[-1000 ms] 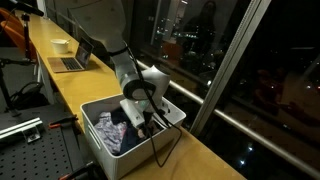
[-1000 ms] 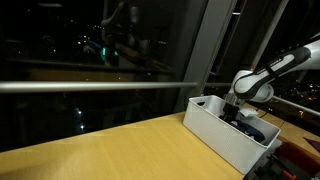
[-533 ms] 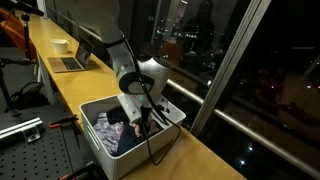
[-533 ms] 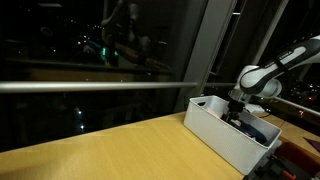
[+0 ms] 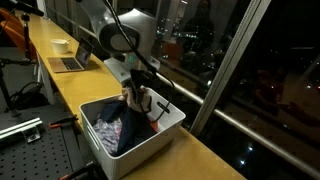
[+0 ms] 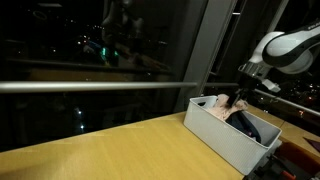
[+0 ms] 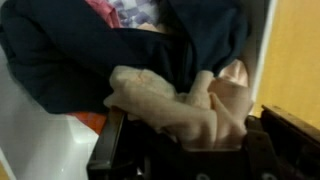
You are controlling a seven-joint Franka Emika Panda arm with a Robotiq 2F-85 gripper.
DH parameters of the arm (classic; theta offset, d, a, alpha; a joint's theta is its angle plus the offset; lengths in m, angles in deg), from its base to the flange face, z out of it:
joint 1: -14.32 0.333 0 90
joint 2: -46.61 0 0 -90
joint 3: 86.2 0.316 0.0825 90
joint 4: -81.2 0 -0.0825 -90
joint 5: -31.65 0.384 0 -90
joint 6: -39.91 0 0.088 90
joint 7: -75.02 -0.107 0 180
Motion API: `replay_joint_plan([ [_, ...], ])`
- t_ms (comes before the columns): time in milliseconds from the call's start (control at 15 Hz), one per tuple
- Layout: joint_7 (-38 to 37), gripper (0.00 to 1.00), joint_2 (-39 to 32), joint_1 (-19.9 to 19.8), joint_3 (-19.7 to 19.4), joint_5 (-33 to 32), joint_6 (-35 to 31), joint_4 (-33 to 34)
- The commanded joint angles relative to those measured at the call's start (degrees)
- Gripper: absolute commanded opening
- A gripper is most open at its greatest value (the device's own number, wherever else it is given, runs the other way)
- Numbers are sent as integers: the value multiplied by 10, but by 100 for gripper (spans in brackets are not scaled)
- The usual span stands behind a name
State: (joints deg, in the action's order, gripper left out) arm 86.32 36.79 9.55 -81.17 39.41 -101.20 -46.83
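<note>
Plainly, the arm (image 5: 122,40) bends down over the white bin (image 5: 150,147) — gripper (image 5: 135,92) clamped tight on a beige cloth (image 7: 190,105).

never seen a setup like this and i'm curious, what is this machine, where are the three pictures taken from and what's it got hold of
It is a single robot arm with a two-fingered gripper at its end. Two pictures come from cameras outside the robot, at different spots; the third is from a camera on the wrist. On a wooden counter by a dark window stands a white bin of clothes. The gripper is shut on a beige cloth over the bin, with a dark garment beyond it in the wrist view. A laptop sits farther along.
</note>
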Motion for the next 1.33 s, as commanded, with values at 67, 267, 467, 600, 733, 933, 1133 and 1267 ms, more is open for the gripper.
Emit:
replay_joint_plan([
  [67,-35,0,133,50,0,-47,75,-8],
  [267,-66,0,170,90,24,-106,142,39],
  [467,-94,0,180,129,63,-162,216,104],
  [600,-107,0,171,154,92,-186,264,157],
  [733,-117,0,155,178,120,-204,313,220],
  [933,-142,0,114,212,162,-238,385,323],
  [1133,-170,0,60,244,191,-262,441,414],
  [1267,-179,0,22,266,196,-277,473,473],
])
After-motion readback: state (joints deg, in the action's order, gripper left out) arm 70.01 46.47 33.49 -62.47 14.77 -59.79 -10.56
